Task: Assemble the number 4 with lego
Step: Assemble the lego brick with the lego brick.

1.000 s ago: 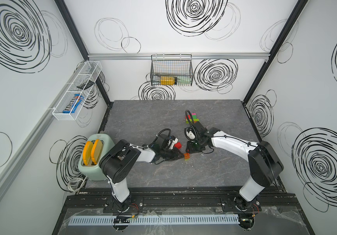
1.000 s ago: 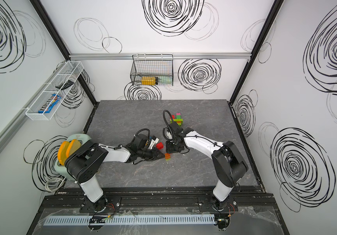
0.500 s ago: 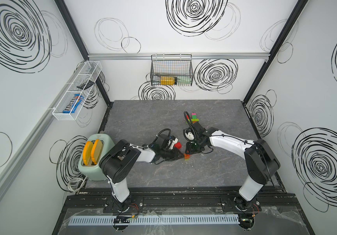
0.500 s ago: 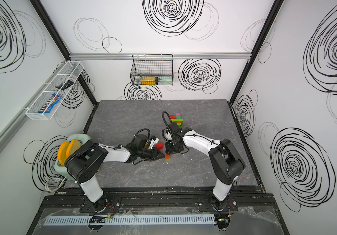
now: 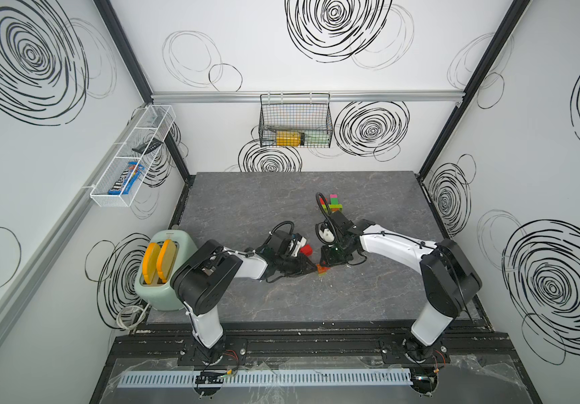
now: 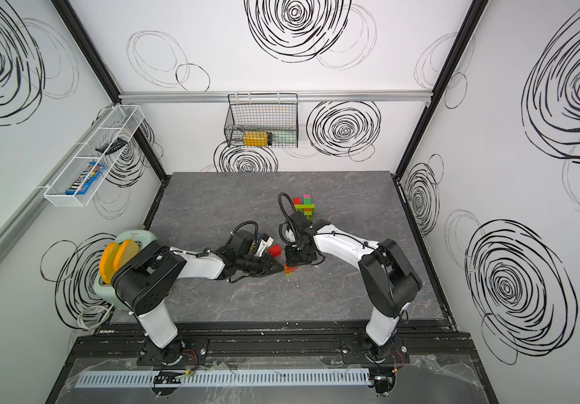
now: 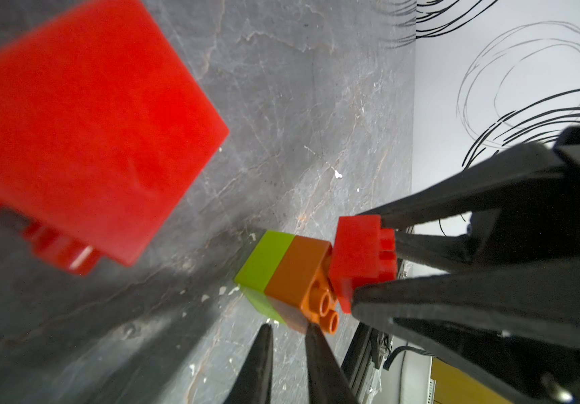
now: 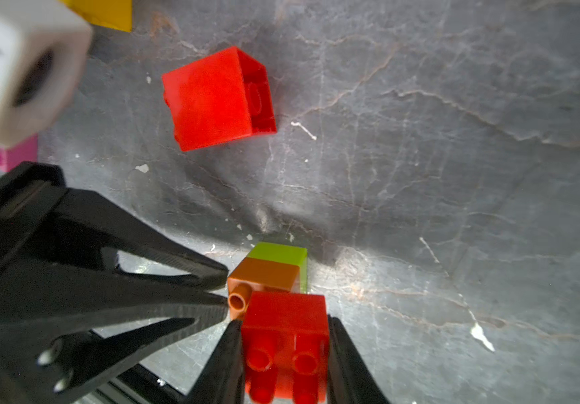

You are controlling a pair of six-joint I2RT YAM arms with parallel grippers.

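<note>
We see the small red brick [image 8: 285,314] clamped in the right gripper [image 8: 284,325], pressed against the orange brick [image 8: 264,276] joined to a lime brick [image 8: 278,253], just below frame centre on the table [image 5: 281,196] in both top views; the left gripper [image 8: 223,290], slightly open and empty, sits just beside the orange brick.

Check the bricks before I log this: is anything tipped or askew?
Yes. The loose red brick lies tipped on its side, hollow underside showing. The joined orange and lime pair also lies sideways, studs pointing sideways.
</note>
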